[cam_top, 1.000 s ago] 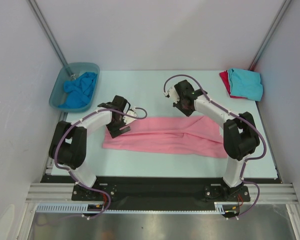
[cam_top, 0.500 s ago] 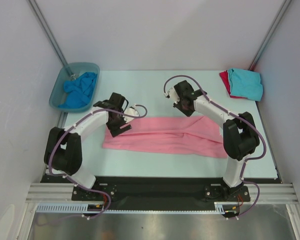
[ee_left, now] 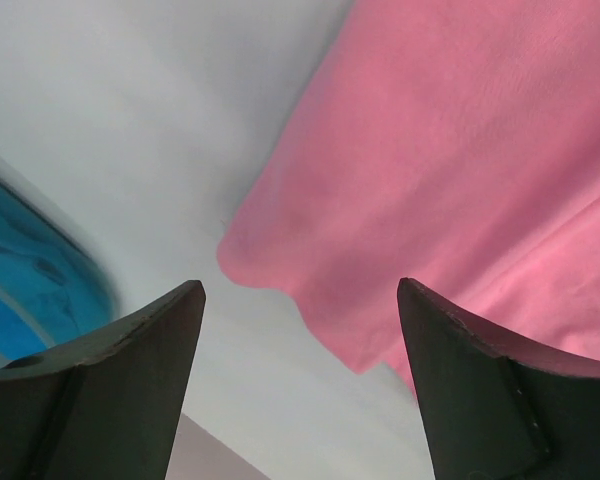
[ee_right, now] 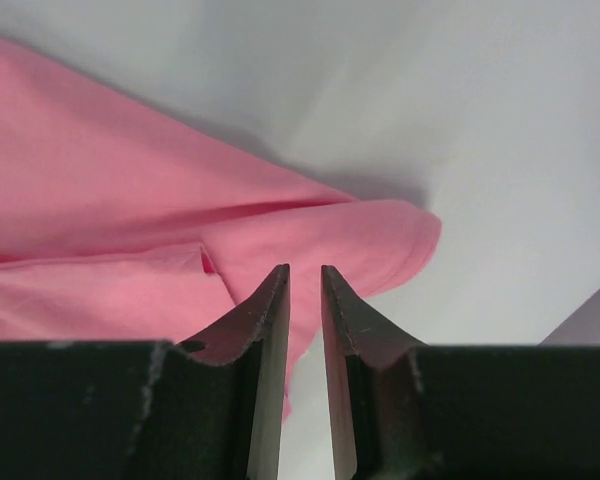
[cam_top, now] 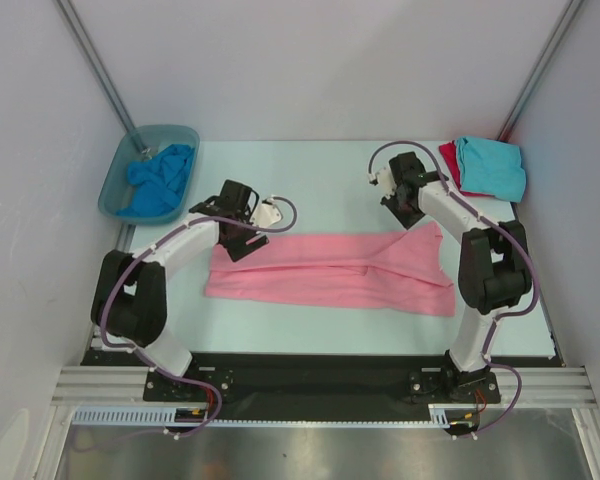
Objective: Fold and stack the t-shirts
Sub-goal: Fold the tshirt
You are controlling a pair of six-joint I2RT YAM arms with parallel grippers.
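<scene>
Left gripper (ee_left: 300,290): jaws stand wide, nothing between them. Just ahead of the gap lies a rounded corner of the pink t-shirt (ee_left: 430,180), flat on the table (cam_top: 320,170). The cloth spreads away past the right-hand finger. Bare tabletop lies ahead of the left-hand finger. No contact with the cloth is visible.
Further out past the left-hand finger is the plastic tub (cam_top: 115,180), with the blue t-shirt (cam_top: 160,180) bunched inside it.

Right gripper (ee_right: 304,270): jaws drawn narrow, a thin slit between the fingers, no cloth seen in it. Directly beyond the tips sits the pink tee's other end, folded in soft ridges. Most of it runs off to the left-hand finger's side. Its rounded corner ends just past the right-hand finger. Cannot tell whether the tips touch the fabric.
From above, the turquoise t-shirt (cam_top: 492,165) lies well apart from these jaws, at the table's far right corner. It rests on top of the red t-shirt (cam_top: 448,158), whose edge shows on the side nearer the gripper.
</scene>
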